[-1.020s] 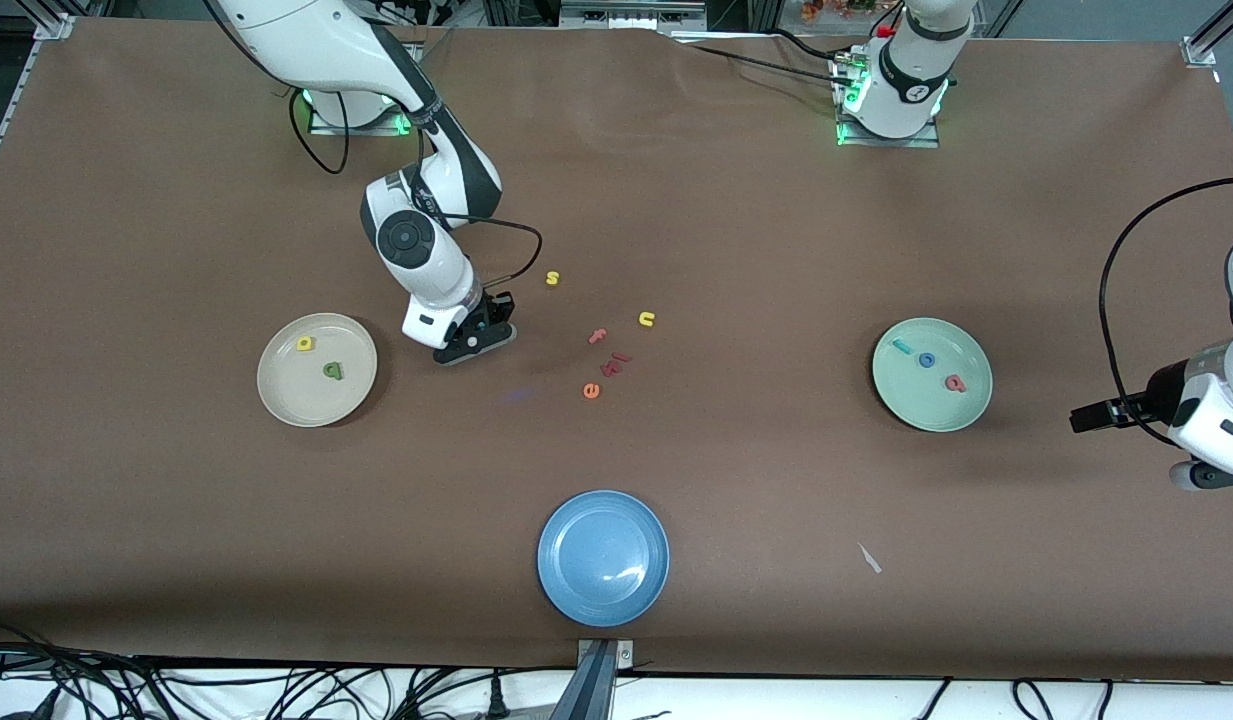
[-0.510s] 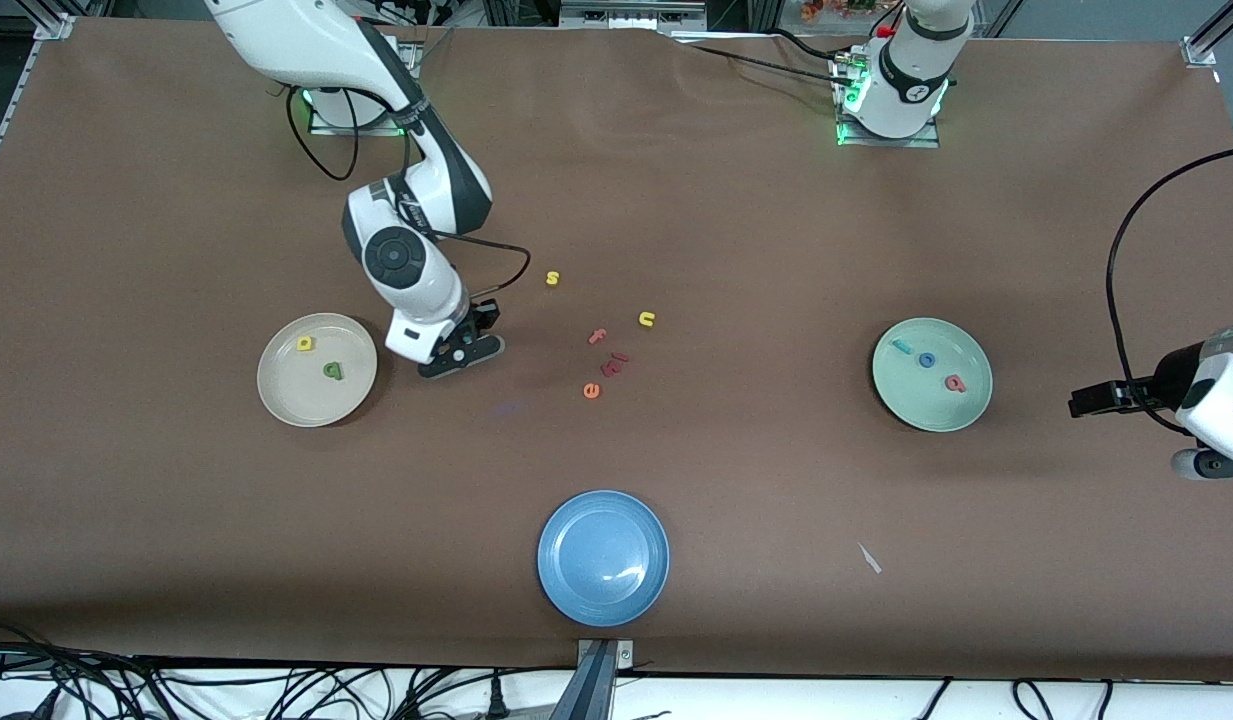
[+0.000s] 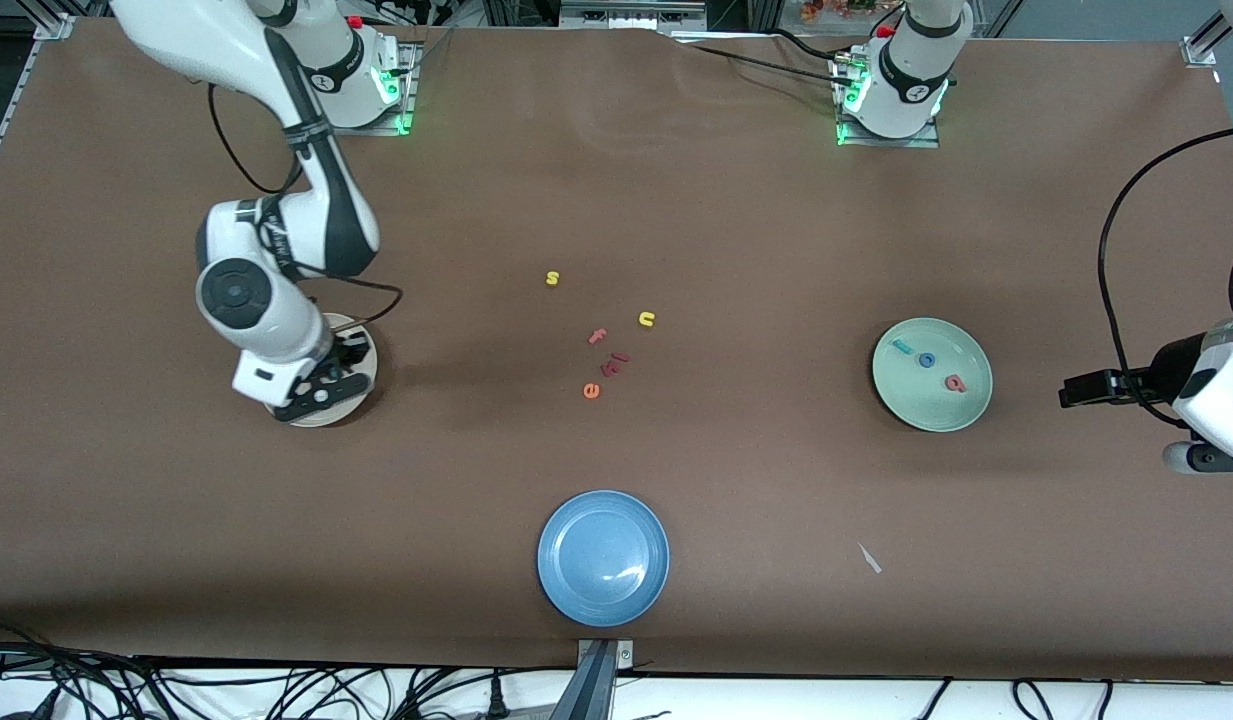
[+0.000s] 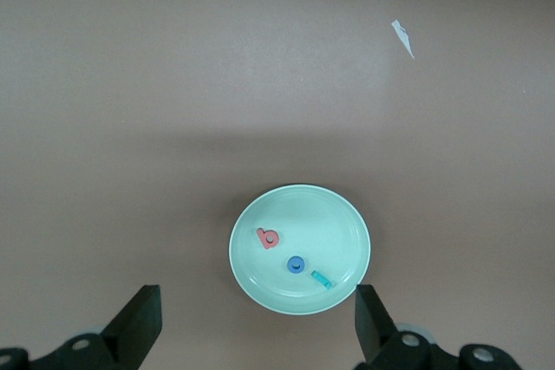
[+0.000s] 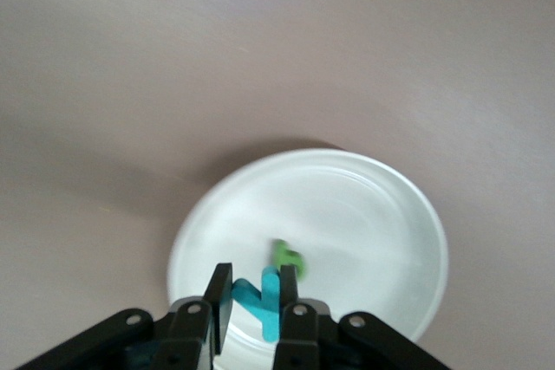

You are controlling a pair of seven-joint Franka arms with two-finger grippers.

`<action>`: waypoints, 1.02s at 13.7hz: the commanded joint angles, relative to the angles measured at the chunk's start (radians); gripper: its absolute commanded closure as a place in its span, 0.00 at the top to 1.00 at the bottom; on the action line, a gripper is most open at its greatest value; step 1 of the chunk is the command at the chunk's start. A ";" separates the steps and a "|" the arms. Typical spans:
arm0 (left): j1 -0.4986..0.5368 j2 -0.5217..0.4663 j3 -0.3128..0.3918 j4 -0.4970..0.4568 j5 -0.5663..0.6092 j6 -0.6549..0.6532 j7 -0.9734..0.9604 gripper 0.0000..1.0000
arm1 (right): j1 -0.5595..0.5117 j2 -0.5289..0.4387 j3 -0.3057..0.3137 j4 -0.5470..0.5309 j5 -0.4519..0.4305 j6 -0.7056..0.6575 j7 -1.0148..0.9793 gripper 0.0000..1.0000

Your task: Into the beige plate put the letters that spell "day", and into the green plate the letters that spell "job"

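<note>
Right gripper (image 5: 256,296), over my beige plate (image 5: 381,214), pinches the teal y (image 5: 260,301); left gripper (image 4: 256,331) waits with fingers apart near the green plate (image 4: 347,223).

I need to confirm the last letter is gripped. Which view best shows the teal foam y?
The right wrist view: the teal foam y sits pinched in the right claw above the beige plate. The front view hides it under the arm; the left wrist view misses it.
</note>
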 commanded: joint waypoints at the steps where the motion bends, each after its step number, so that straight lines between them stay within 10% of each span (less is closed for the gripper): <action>1: -0.060 -0.043 0.079 -0.054 -0.038 -0.008 0.064 0.98 | -0.055 0.041 -0.003 -0.007 -0.006 0.022 -0.045 0.16; 5: -0.154 -0.068 0.225 -0.086 -0.132 0.025 0.108 0.98 | -0.114 0.106 0.000 -0.017 0.001 0.102 -0.117 0.17; 6: -0.158 -0.068 0.234 -0.086 -0.135 0.023 0.115 0.99 | -0.112 0.112 0.000 -0.017 0.011 0.102 -0.116 0.30; 8: -0.145 -0.066 0.233 -0.076 -0.135 0.023 0.113 1.00 | -0.112 0.106 0.001 -0.011 0.022 0.092 -0.113 1.00; 14: -0.143 -0.066 0.233 -0.071 -0.118 0.020 0.118 1.00 | -0.097 0.020 0.009 0.061 0.053 -0.056 -0.104 1.00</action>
